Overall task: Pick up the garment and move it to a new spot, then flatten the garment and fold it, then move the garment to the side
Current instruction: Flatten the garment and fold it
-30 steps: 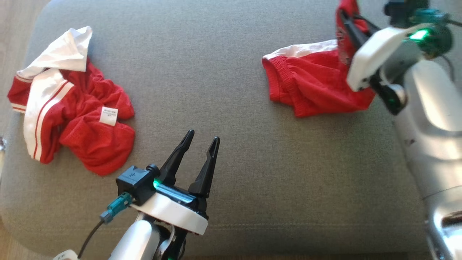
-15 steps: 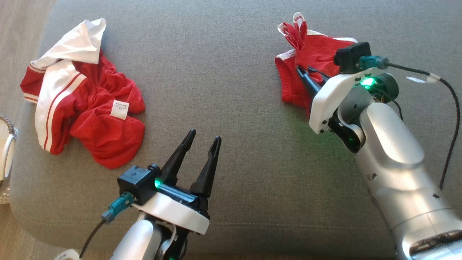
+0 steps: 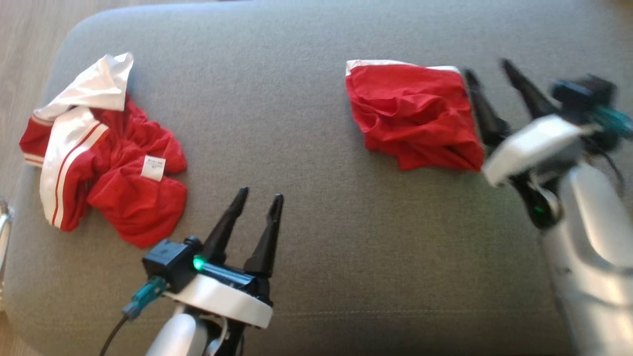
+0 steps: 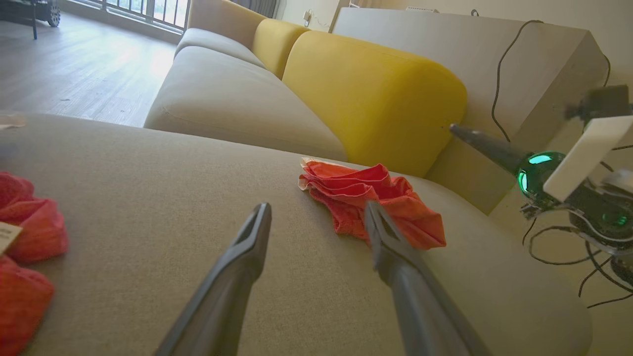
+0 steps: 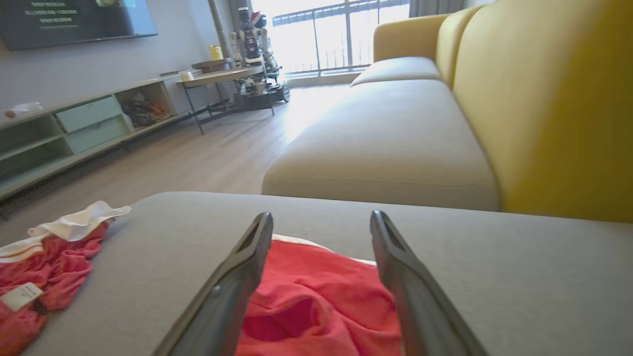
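The garment (image 3: 413, 113) is a red piece with a white edge, lying crumpled on the grey cushion (image 3: 296, 109) at the right. My right gripper (image 3: 486, 69) stands open just past its right edge, fingers apart and holding nothing. In the right wrist view the garment (image 5: 316, 296) lies low between and below the open right gripper (image 5: 320, 216). My left gripper (image 3: 261, 194) is open over bare cushion near the front, well left of the garment. In the left wrist view the garment (image 4: 371, 198) lies beyond the open left gripper (image 4: 317, 207).
A second red and white garment (image 3: 109, 163) with a white label lies bunched at the cushion's left end. A yellow sofa back (image 4: 376, 89) rises beyond the cushion. Wooden floor (image 3: 20, 29) borders the left edge.
My right gripper has opened and let go of the garment, which now lies in a flatter heap on the cushion. The head camera has shifted. My left gripper stays open.
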Robot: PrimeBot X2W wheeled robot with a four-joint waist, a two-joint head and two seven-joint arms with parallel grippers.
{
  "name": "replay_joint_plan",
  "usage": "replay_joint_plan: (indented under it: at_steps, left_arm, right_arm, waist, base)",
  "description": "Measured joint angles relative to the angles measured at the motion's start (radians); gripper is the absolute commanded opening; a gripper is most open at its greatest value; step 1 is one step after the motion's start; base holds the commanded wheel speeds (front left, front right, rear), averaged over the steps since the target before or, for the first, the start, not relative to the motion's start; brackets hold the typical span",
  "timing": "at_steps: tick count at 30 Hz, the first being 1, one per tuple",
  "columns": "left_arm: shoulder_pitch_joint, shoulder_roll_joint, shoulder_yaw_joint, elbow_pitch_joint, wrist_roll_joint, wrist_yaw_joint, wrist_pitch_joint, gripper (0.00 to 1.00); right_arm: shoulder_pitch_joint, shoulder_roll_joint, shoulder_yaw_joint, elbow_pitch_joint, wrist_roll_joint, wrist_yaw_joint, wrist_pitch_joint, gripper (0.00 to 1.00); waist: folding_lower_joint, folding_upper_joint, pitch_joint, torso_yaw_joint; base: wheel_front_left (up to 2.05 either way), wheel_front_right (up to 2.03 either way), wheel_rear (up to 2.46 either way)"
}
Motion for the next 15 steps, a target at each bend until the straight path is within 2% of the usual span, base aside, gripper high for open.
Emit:
replay_joint_plan:
  at_steps: [4, 7, 12, 13, 14, 15]
  left_arm:
    - [0.027, -0.002, 0.051, -0.027, 0.043, 0.013, 0.000, 1.00]
    - [0.060, -0.004, 0.084, -0.058, 0.071, 0.043, 0.000, 1.00]
    - [0.083, -0.005, 0.089, -0.079, 0.087, 0.053, 0.000, 1.00]
    - [0.085, -0.005, 0.087, -0.081, 0.087, 0.053, 0.000, 1.00]
    - [0.086, -0.005, 0.084, -0.082, 0.087, 0.053, 0.000, 1.00]
    - [0.086, -0.005, 0.080, -0.082, 0.087, 0.053, 0.000, 1.00]
  right_arm:
    - [0.113, -0.035, -0.080, -0.072, -0.057, 0.000, -0.028, 1.00]
    - [0.247, -0.023, -0.113, -0.136, -0.086, 0.000, -0.044, 1.00]
    - [0.372, 0.026, -0.126, -0.185, -0.091, 0.000, -0.041, 1.00]
    - [0.383, 0.032, -0.126, -0.191, -0.091, 0.000, -0.036, 0.78]
    - [0.390, 0.037, -0.126, -0.195, -0.091, 0.000, -0.033, 0.38]
    - [0.391, 0.040, -0.124, -0.199, -0.091, 0.000, -0.032, 0.06]
  waist:
    - [0.0000, 0.0000, -0.028, -0.018]
    - [0.0000, 0.0000, -0.049, -0.040]
    - [0.0000, 0.0000, -0.057, -0.055]
    - [0.0000, 0.0000, -0.056, -0.055]
    - [0.0000, 0.0000, -0.055, -0.054]
    - [0.0000, 0.0000, -0.053, -0.052]
  base:
    - [0.00, 0.00, 0.00]
    - [0.00, 0.00, 0.00]
    - [0.00, 0.00, 0.00]
    - [0.00, 0.00, 0.00]
    - [0.00, 0.00, 0.00]
    - [0.00, 0.00, 0.00]
